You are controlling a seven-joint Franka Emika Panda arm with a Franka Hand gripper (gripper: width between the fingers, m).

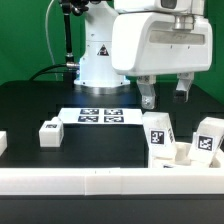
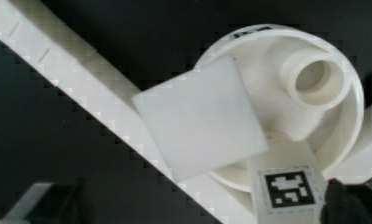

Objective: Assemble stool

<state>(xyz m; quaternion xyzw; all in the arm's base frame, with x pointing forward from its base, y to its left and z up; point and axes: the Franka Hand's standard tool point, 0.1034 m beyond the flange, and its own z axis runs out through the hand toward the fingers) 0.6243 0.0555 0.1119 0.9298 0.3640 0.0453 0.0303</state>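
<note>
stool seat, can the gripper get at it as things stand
Probably yes: the gripper hangs above the seat with jaws wide open and nothing between; a white block at the seat's edge may crowd the grasp.

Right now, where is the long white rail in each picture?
Exterior view: the rail runs across the front of the black table, before the tagged stool parts.
Wrist view: the rail is the slanted white strip beside the round seat.
Shared landmark: tagged stool parts sit close to the rail in both.
</note>
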